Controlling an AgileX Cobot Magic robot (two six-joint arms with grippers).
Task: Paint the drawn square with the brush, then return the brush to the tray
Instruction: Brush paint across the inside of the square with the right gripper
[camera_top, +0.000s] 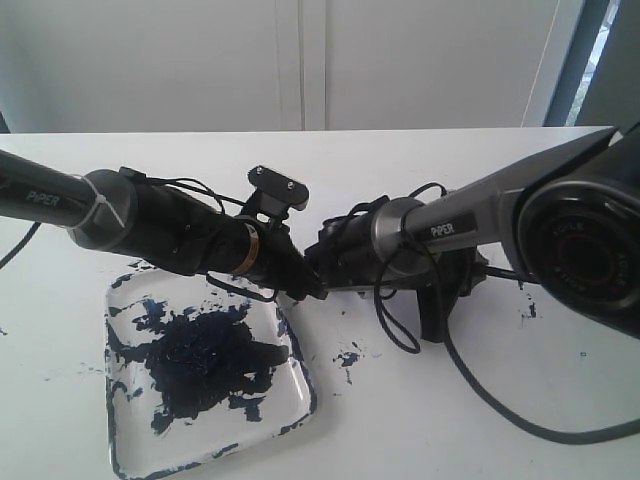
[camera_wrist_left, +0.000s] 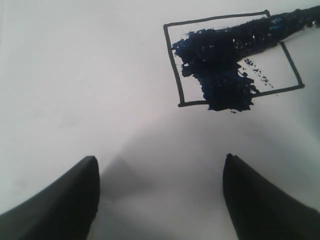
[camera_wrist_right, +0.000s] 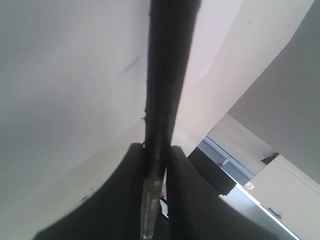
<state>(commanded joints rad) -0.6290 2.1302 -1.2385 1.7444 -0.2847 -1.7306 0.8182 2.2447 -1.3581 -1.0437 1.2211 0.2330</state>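
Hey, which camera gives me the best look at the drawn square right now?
The left wrist view: the drawn square shows nearly whole, its outline clear and partly smeared dark blue. In the exterior view the arms hide it. The right wrist view shows only the brush in the right pincer, no square.

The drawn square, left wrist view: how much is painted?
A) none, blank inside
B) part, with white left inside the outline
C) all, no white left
B: dark blue paint covers only part of the drawn square, and bare white shows inside its outline beside the brush.
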